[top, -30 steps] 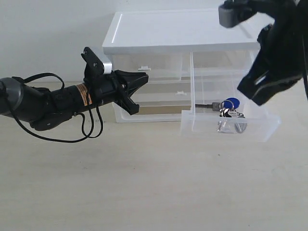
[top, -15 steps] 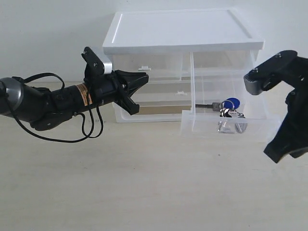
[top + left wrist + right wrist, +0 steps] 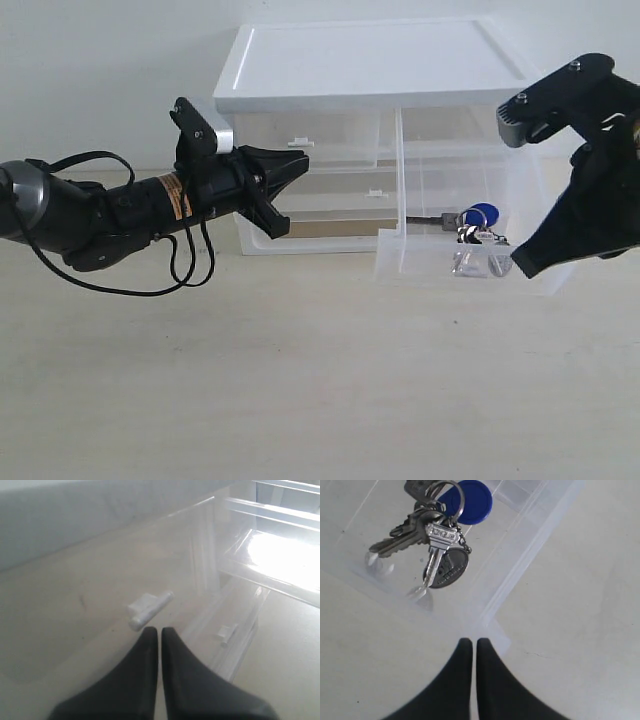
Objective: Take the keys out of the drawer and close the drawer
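The keys [image 3: 478, 235], silver on a ring with a round blue fob [image 3: 470, 502], lie inside the drawer [image 3: 440, 268], a clear plastic one pulled well out of the cabinet's upper right side. My right gripper [image 3: 521, 266] hangs just outside the drawer's front right corner, shut and empty. In the right wrist view its tips [image 3: 470, 641] point at that corner, with the keys [image 3: 432, 545] a short way beyond the drawer wall [image 3: 520, 565]. My left gripper [image 3: 298, 162] is shut and empty, held in front of the left small drawer.
The white-topped cabinet [image 3: 370, 65] stands at the back of the table. The left small drawer's white tab handle [image 3: 149, 607] is just ahead of my left fingertips [image 3: 150, 632]. Below it is the full-width drawer with its own tab [image 3: 227, 632].
My right arm dropped from above the drawer to low on the far right, then rose and came left to the drawer's front right corner. The left arm and the keys have not moved.
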You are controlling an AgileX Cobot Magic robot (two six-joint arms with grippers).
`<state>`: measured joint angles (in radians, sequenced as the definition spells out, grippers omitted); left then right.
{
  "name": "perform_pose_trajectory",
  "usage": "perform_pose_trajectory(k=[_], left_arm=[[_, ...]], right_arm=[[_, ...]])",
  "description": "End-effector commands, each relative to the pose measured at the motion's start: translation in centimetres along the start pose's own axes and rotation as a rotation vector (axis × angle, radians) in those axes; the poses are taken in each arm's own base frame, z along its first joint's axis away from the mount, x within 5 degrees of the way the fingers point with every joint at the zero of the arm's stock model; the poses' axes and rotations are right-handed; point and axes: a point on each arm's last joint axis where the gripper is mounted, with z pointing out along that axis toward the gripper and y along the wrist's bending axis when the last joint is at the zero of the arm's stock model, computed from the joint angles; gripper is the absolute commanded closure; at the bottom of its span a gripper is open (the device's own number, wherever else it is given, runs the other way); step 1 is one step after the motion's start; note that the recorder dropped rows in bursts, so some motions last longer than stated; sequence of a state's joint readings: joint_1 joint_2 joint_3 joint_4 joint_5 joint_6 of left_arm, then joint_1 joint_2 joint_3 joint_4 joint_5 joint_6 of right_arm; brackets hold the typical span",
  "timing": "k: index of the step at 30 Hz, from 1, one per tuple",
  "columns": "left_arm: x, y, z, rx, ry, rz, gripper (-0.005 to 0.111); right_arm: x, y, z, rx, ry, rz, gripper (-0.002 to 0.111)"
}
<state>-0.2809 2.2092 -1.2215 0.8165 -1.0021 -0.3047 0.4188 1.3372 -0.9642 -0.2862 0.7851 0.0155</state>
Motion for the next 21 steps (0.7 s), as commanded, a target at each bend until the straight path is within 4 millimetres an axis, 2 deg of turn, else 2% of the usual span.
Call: perform_pose_trajectory(k=[1,4,8,9,10,12,13,17,21], left_arm=[[0.1,2.0,0.3,-0.162,0.071,-0.062,0.102],[0.1,2.0,0.3,-0.162,0.071,-0.062,0.102],[0.1,2.0,0.3,-0.162,0.071,-0.062,0.102],[0.1,2.0,0.3,-0.162,0.071,-0.062,0.102],[0.1,2.0,0.3,-0.162,0.071,-0.062,0.102],[0.1,2.0,0.3,-0.162,0.071,-0.062,0.102],[0.1,2.0,0.3,-0.162,0.071,-0.062,0.102],[0.1,2.0,0.3,-0.162,0.071,-0.062,0.102],[0.1,2.0,0.3,-0.162,0.071,-0.062,0.102]], right_arm=[[0.2,0.0,0.2,0.004,0.012,0.014,0.108],[-0.2,0.1,-0.6,-0.02,-0.034,0.023,0.108],[-1.9,-0.2,-1.7,-0.033,-0.162,0.068,0.106],[-2.5,-0.2,-1.7,-0.035,-0.18,0.072,0.101],[-3.3,-0.3,-1.5,-0.033,-0.186,0.061,0.089],[-4.7,-0.4,-0.4,-0.034,-0.159,0.058,0.062],[-5.2,-0.4,0.2,-0.036,-0.137,0.061,0.058],[-6.5,-0.1,3.1,-0.045,-0.06,0.088,0.057],[-7.3,0.1,4.8,-0.051,-0.037,0.094,0.057]])
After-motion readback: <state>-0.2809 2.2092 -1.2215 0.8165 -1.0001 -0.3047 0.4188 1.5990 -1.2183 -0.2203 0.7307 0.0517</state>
